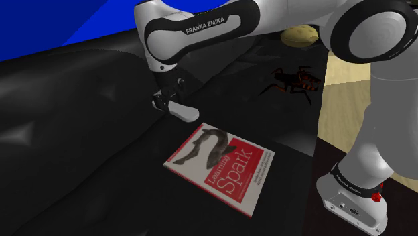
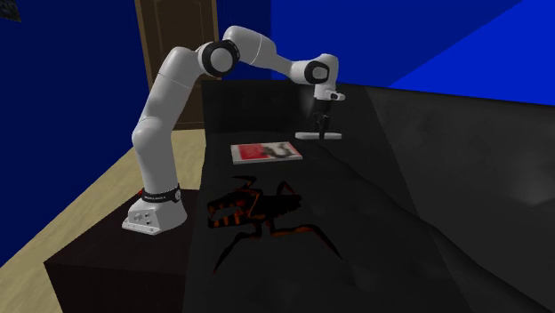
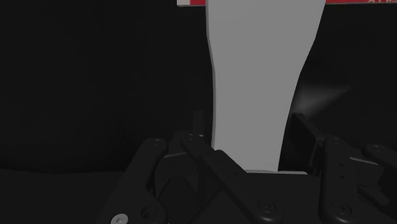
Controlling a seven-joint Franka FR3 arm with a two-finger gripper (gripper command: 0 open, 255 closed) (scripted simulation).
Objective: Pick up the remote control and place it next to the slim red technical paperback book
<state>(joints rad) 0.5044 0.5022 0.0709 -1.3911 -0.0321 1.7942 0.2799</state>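
The white forearm (image 1: 201, 27) above me is lettered FRANKA EMIKA. My jaws sit narrowly apart, clasping the near end of the pale grey remote control (image 3: 254, 76), so its long body points straight at the book (image 1: 221, 164). The remote control is just beside one corner of the book, low over the dark surface (image 1: 80, 134), well placed, I judge, for setting down alongside. The book's red-and-white cover reads "Learning Spark".
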